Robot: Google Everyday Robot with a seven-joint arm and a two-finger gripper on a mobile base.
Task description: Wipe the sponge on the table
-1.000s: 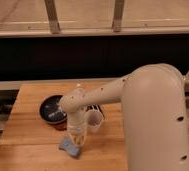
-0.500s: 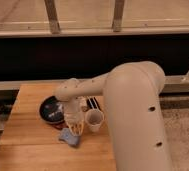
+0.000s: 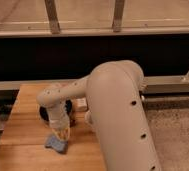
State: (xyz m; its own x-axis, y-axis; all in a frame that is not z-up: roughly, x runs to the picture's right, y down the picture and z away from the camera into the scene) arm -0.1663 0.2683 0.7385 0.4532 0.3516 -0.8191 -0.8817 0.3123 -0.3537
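Now we see the gripper low over the near left part of the table. Its jaws are closed together and its tips are down on the far edge of the sponge; whether they pinch the pad or only press on it, we cannot tell. Compared with half a second ago, the gripper and the sponge have both gone to the left and a little nearer, and the sponge lies flat on the wood. The dark bowl has kept its place, just behind the wrist and partly covered by it. The big white arm has swung left too and covers more of the table right of the bowl.
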